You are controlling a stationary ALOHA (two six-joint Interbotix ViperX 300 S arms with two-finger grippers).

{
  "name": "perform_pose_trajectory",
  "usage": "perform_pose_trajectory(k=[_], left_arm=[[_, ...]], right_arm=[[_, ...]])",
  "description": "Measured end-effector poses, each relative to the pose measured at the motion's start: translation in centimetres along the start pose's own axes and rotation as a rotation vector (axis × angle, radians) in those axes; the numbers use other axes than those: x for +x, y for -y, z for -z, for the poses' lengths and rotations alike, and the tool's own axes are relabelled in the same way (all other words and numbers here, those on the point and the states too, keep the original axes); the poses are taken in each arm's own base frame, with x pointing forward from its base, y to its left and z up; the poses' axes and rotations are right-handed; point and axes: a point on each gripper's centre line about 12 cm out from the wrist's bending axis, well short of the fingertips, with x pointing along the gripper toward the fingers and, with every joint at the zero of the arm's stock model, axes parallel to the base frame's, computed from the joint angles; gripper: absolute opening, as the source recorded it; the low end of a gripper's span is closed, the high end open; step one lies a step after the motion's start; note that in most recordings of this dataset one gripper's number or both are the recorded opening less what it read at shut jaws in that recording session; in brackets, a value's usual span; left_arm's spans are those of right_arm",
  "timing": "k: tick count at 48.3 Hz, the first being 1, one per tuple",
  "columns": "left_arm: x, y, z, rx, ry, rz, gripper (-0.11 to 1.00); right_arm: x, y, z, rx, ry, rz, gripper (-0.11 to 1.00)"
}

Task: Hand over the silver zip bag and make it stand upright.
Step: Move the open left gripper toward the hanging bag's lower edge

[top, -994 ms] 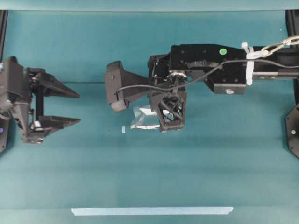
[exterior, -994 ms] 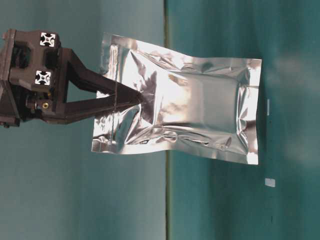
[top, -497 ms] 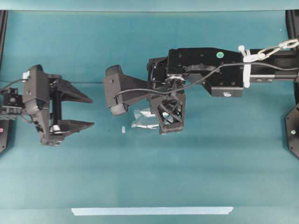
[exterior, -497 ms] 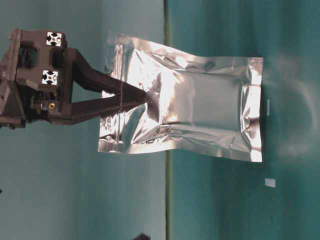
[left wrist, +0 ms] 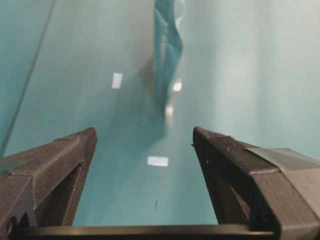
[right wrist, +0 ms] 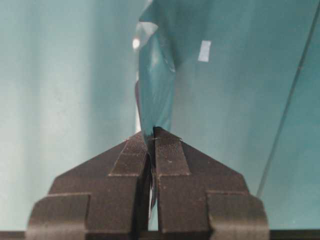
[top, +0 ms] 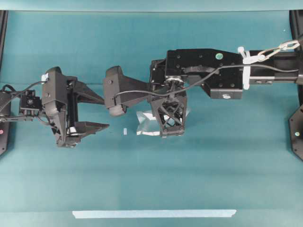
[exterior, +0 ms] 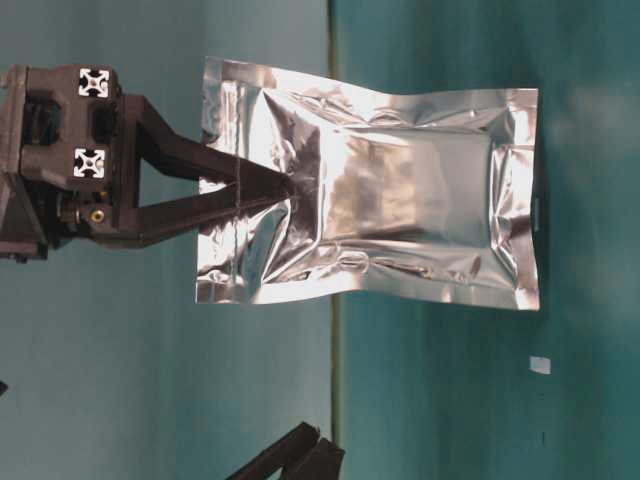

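One silver zip bag (exterior: 370,195) hangs off the right gripper (right wrist: 151,135), its top sealed edge pinched flat between the two black fingertips, which are pressed tight together on the foil. The pouch is shiny and crinkled, roughly rectangular, with flat welded borders and a darker, puffed middle that mirrors the teal around it. Its far end, away from the fingers, lies right at the teal table (top: 151,179); whether it touches I cannot tell.

The table-level view, turned on its side, shows the bag's whole broad face and its creases. From overhead only a small pale sliver (top: 147,124) peeks out beside the right gripper's latticed frame. The right wrist view sees the bag edge-on, a thin twisted blade rising straight out of the fingertips.

The left gripper (left wrist: 144,137) stands wide open, nothing between its ribbed black fingers, one of them (left wrist: 272,172) wrapped with grey tape. Ahead of its fingertips and well apart, the bag (left wrist: 167,40) shows as a narrow upright strip. Small white markers (left wrist: 157,161) lie on the table between the fingers and the bag.

A long pale tape strip (top: 154,213) shows only overhead.
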Motion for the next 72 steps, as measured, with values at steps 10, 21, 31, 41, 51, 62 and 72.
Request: perform_pose_trajectory(k=[10, 21, 31, 41, 51, 62, 72], left_arm=[[0.1, 0.0, 0.0, -0.001, 0.002, -0.001, 0.89], [0.2, 0.0, 0.0, -0.002, 0.011, -0.001, 0.89], [0.4, -0.1, 0.3, -0.004, 0.003, -0.001, 0.89], [0.4, 0.2, 0.4, -0.016, 0.002, 0.009, 0.89], [0.3, 1.4, 0.7, -0.018, -0.004, 0.045, 0.89], [1.2, 1.9, 0.6, -0.034, 0.049, 0.067, 0.89], [2.9, 1.9, 1.9, -0.099, 0.080, 0.072, 0.89]], right_arm=[[0.1, 0.1, -0.2, 0.000, 0.015, 0.004, 0.01], [0.5, 0.0, -0.3, 0.002, 0.012, 0.003, 0.01], [0.6, 0.1, -0.4, 0.004, 0.018, 0.004, 0.01], [0.5, 0.1, -0.4, 0.005, 0.019, 0.005, 0.01], [0.5, 0.2, -0.4, 0.008, 0.024, 0.007, 0.01], [0.5, 0.4, -0.4, 0.023, 0.023, 0.009, 0.01], [0.5, 0.3, -0.5, 0.022, 0.024, 0.008, 0.01]])
